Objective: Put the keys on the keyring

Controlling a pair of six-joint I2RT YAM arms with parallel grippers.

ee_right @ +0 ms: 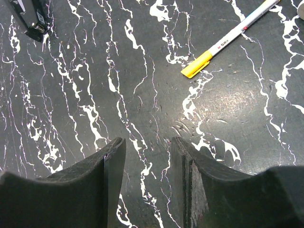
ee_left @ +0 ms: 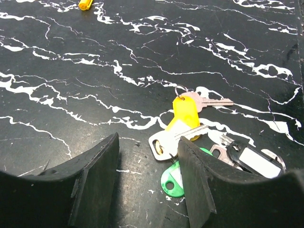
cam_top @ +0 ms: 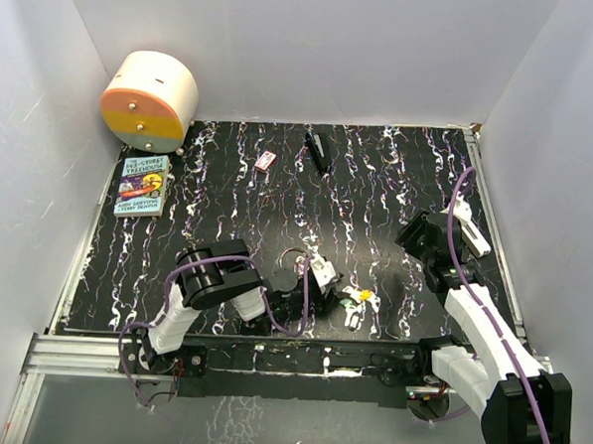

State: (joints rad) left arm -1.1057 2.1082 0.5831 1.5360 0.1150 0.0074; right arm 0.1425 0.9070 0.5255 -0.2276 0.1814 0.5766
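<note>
Left wrist view: the left pincer (ee_left: 149, 138) sits low over the black marbled bench (ee_left: 71, 61), half spread, nothing between its fingers. The keys (ee_left: 185, 114) lie heaped just beside its right finger, with yellow, white and green tags and one silver key sticking out. A tiny wire loop atop the yellow tag may be the keyring (ee_left: 181, 89); it is too small to be sure. The right pincer (ee_right: 147, 140) is likewise half spread and empty, near a yellow-capped pen (ee_right: 228, 40).

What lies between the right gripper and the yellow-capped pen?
Nothing; the right wrist view shows only bare marbled tabletop between right gripper and pen.
</note>
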